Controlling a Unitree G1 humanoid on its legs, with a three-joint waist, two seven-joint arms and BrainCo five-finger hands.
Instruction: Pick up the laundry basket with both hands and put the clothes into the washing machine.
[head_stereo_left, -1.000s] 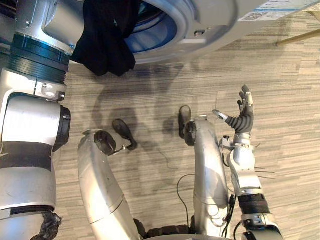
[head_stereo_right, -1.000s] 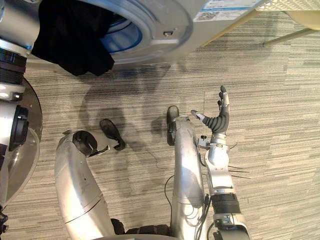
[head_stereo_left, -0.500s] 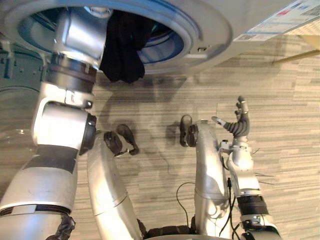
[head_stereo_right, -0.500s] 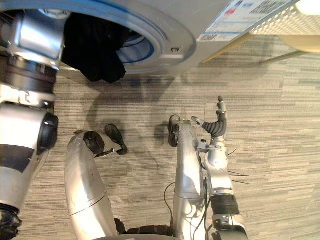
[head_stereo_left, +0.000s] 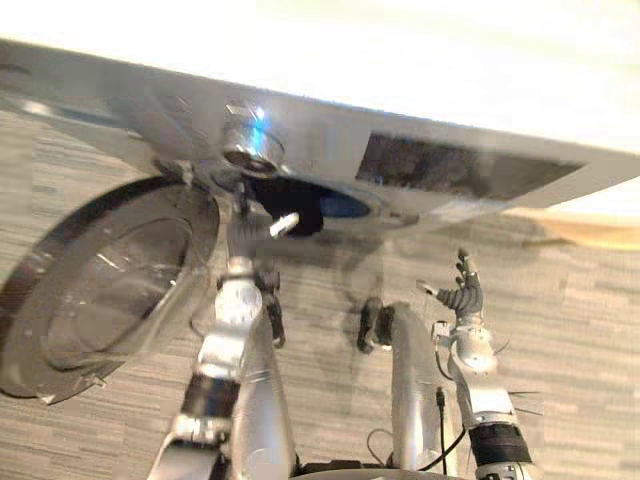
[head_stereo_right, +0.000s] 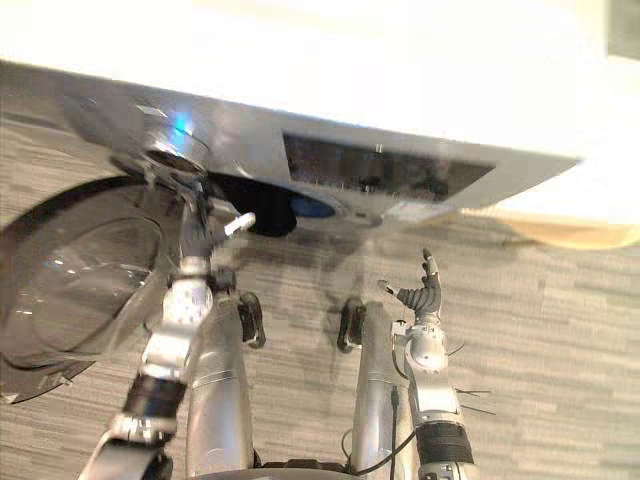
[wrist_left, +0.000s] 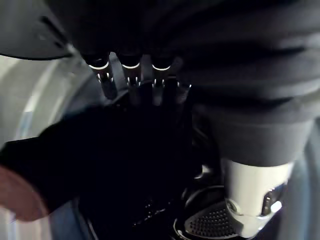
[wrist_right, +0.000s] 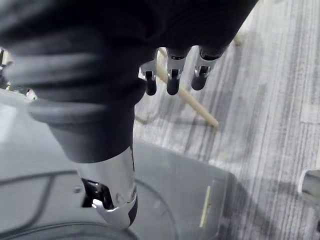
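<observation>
The floor (head_stereo_left: 580, 330) is the biggest thing I see from the head camera, pale striped boards running from 3 o'clock round to 9. Across 12 o'clock stands the washing machine (head_stereo_left: 420, 165), seen from above, with its top and front in view. Its round glass door (head_stereo_left: 100, 280) is swung wide to 9 o'clock, which leaves the opening free for an arm.

At 11 o'clock, in that opening, lies the dark garment (wrist_left: 120, 155), bunched at the lip of the drum. I judge it is partly in and needs a push deeper. My left hand (wrist_left: 131, 75) is drawn back out, open, just in front of the mouth. Its fingers (wrist_left: 107, 80) run out straight toward the cloth, the thumb stands apart from it, and nothing looks pinched.

My right hand (head_stereo_left: 464, 296) is raised at 4 o'clock, well apart from the machine, fingers spread and holding nothing. I read it as kept out of the way, perhaps for balance.

Count: one machine, one door, one garment that I can make out, two hands.
</observation>
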